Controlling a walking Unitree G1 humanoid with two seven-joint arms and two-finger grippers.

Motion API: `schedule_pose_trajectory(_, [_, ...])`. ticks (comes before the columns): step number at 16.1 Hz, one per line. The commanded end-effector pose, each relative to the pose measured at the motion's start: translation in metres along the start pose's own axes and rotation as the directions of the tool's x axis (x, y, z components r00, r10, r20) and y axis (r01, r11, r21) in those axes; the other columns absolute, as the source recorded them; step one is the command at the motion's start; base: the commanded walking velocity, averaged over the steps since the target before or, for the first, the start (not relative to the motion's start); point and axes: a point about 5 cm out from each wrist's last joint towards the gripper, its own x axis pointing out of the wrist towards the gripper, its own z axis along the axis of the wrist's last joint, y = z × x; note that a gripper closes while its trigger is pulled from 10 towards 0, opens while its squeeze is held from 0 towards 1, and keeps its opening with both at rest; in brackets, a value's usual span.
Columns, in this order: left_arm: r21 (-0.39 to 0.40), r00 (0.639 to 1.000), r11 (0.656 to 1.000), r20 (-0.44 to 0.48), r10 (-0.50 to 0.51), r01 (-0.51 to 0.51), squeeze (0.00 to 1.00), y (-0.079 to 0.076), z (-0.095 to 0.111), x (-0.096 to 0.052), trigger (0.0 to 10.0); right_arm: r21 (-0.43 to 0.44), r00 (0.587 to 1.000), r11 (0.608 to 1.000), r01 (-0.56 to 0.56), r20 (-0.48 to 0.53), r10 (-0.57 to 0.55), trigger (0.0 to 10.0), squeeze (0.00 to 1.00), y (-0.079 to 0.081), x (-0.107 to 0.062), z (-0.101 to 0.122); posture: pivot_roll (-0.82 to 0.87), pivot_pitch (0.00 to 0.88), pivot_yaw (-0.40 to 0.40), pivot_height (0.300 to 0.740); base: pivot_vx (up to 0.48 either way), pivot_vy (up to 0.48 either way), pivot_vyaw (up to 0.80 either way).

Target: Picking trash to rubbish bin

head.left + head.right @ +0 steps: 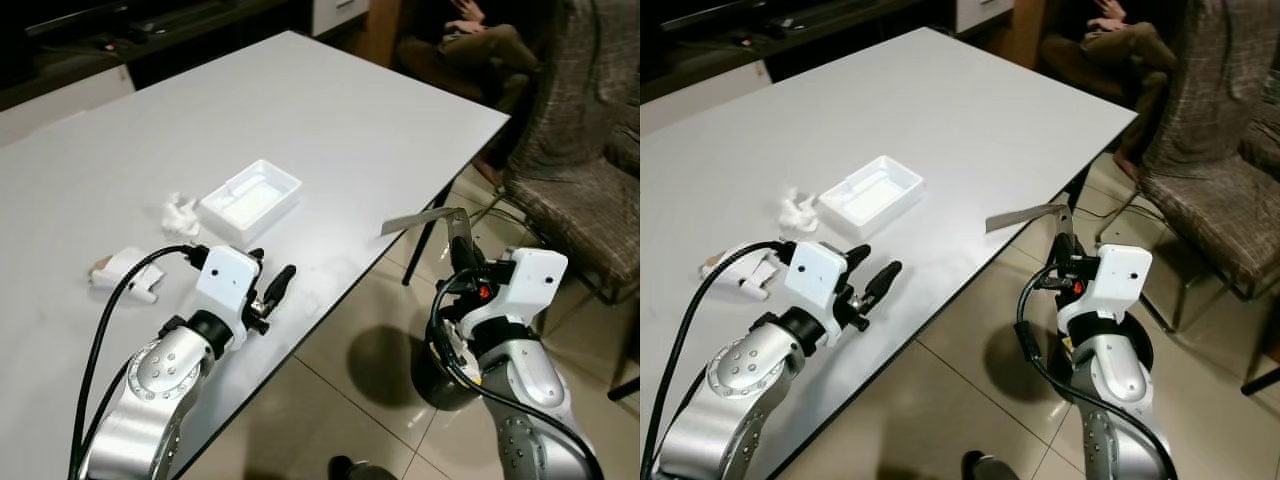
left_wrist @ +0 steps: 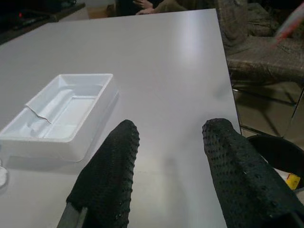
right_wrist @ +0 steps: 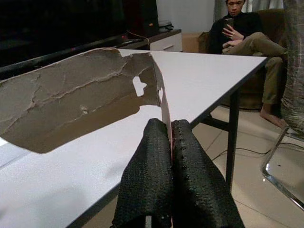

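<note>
Right gripper (image 1: 461,238): the two black fingers are pressed together on a torn piece of cardboard (image 1: 421,219), which is held up beyond the table's edge, over the tiled floor.
Left gripper (image 1: 268,283): the fingers are spread apart with nothing between them; it is held above the table near its front edge, just short of the white tray.
Table (image 1: 330,110): a large white top is seen, with dark legs at its far corner.
Person (image 3: 247,35): a seated figure is seen past the table's far end, with a phone held up and one leg crossed.
Chair (image 1: 585,195): a brown woven seat on a metal frame is placed on the tiles, to the robot's right.
Rubbish bin (image 1: 447,375): a dark round bin is seen on the floor below the right arm, largely hidden by it; something yellow is glimpsed inside in the left wrist view.
White tray (image 1: 251,199): an empty foam tray is laid on the table, with a crack at one end of it.
Wrapper (image 1: 124,272): a white scrap is left near the table's left side, apart from the tray.
Crumpled tissue (image 1: 180,213): a small white wad is lying just beside the tray.
</note>
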Motion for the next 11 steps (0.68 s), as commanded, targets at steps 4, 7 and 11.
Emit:
schedule_pose_trajectory(4, [-0.023,0.996,0.997,-0.047,0.076,-0.077,0.00,0.003,-0.009,0.007,10.0,-0.028,0.998,0.999,-0.044,-0.037,0.043,10.0,0.00,0.002,0.006,0.001,-0.01,0.042,-0.033,0.740,0.000,0.000,-0.80])
schedule_pose_trajectory(7, [0.008,0.995,0.996,-0.042,0.091,-0.091,0.00,0.005,-0.009,0.006,10.0,-0.006,0.996,0.998,-0.057,-0.063,0.057,10.0,0.00,0.007,0.010,-0.002,-0.01,0.029,-0.041,0.740,0.000,0.000,-0.80])
schedule_pose_trajectory(11, [0.008,0.995,0.996,-0.041,0.089,-0.088,0.00,0.007,-0.009,0.007,10.0,-0.007,0.990,0.996,-0.090,-0.110,0.088,10.0,0.00,0.012,0.007,-0.008,-0.02,0.024,-0.035,0.740,0.000,0.000,-0.80])
